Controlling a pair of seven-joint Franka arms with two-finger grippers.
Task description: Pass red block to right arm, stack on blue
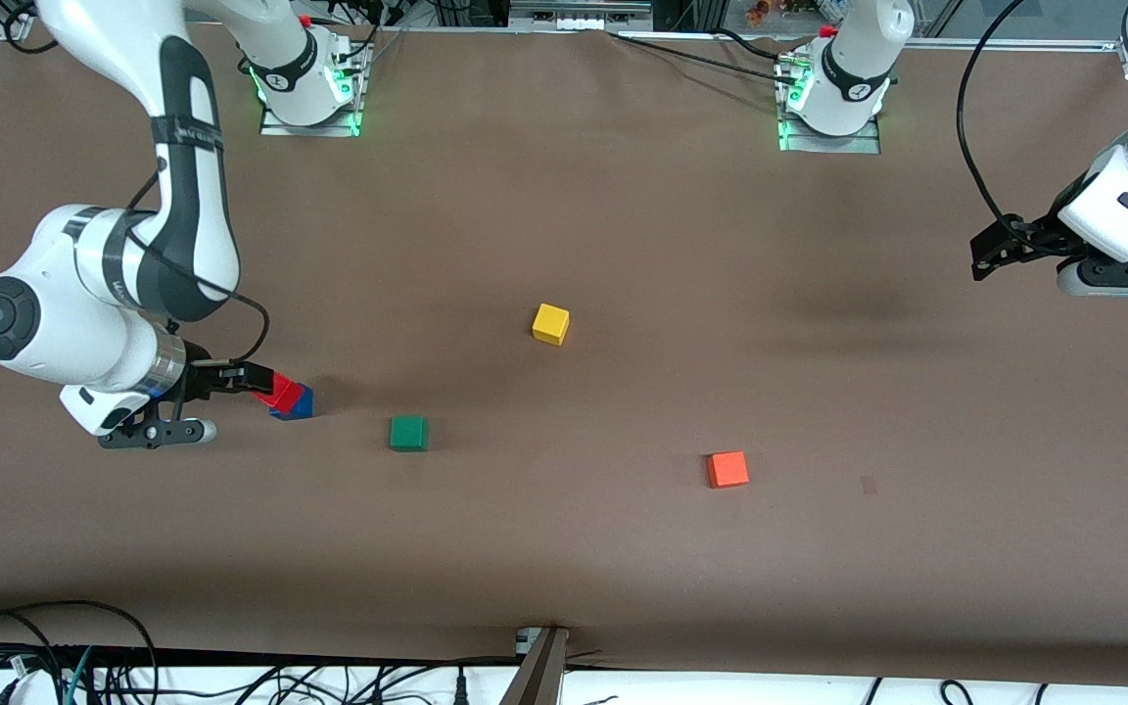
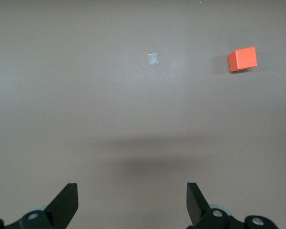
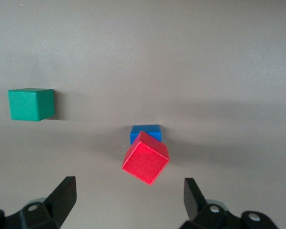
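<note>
The orange cube (image 1: 728, 469) lies nearest the front camera, toward the left arm's end. The green cube (image 1: 408, 433) is a little farther off. Beside it, toward the right arm's end, the red block (image 1: 281, 391) sits skewed on the blue cube (image 1: 296, 405), seemingly tilted. The right gripper (image 1: 249, 377) is well above the stack, fingers (image 3: 196, 195) apart, not gripping. The yellow cube (image 1: 550, 323) is farther still. The left gripper (image 1: 997, 257) waits over bare table (image 1: 623, 215), fingers (image 2: 197, 204) apart.
</note>
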